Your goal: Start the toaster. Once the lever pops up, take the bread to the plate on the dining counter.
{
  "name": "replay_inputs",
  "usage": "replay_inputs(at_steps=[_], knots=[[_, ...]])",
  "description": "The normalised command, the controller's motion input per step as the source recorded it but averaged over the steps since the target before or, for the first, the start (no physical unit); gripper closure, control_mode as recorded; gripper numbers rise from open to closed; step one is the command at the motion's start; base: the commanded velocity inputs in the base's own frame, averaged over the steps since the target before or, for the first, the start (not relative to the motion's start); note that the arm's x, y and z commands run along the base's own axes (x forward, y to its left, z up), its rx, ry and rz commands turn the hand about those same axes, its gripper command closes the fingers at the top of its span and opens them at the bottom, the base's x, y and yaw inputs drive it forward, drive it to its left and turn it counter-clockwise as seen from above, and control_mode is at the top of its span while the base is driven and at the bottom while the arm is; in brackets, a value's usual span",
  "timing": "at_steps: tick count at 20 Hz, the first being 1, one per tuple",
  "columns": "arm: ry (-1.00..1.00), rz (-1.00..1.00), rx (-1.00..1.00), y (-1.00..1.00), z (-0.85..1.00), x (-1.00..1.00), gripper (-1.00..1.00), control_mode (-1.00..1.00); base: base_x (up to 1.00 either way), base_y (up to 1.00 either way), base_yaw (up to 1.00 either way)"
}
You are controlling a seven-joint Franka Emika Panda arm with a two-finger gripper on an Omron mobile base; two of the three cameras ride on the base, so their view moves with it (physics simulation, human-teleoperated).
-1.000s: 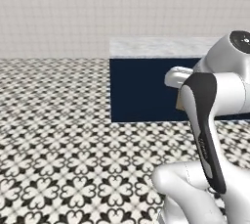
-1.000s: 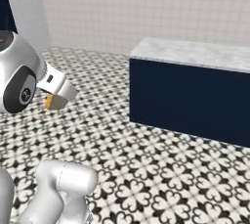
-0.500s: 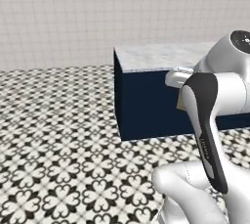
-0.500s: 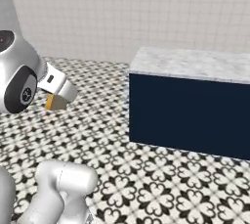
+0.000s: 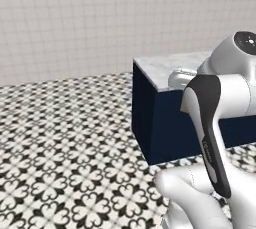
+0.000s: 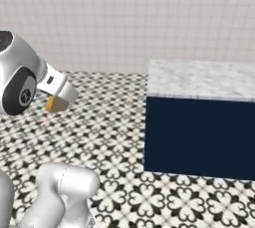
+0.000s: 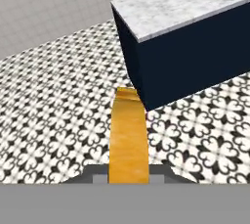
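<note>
Gripper (image 7: 128,181): clenching the bread (image 7: 128,140) edge-on, carrying it above the patterned floor (image 7: 53,115). Bread also showing as a golden corner (image 6: 56,104) under the hand. Dining counter (image 7: 195,47): standing to the right, apart from the bread, marbled top over navy front.

Arm (image 5: 212,123): glossy white shell, rounded fat links, smooth, no cables or screws visible. Long dark grey/black strip runs down the upper link in left base view, w/ tiny pale lettering along it, too small to read. Top joint cap is a dark disc w/ small specks. In right base view another joint (image 6: 21,91) shows a black round face w/ grey centre and small marks. Wrist block is white, boxy, w/ a small dark rectangle on its side. Lower link is a white cylinder w/ rounded end.
</note>
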Motion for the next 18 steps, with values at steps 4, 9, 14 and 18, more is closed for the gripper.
replay_inputs(at_steps=[4, 9, 14, 18], knots=[[0.00, 0.00, 0.00, 0.00, 0.00, 0.00, 1.00, 1.00, 1.00, 0.78, -0.27], [0.00, 0.00, 0.00, 0.00, 0.00, 0.00, 1.00, 1.00, 1.00, 0.68, -0.29], [0.00, 0.00, 0.00, 0.00, 0.00, 0.00, 1.00, 1.00, 1.00, 0.66, -0.32], [0.00, 0.00, 0.00, 0.00, 0.00, 0.00, 1.00, 1.00, 1.00, 0.72, -0.34]])
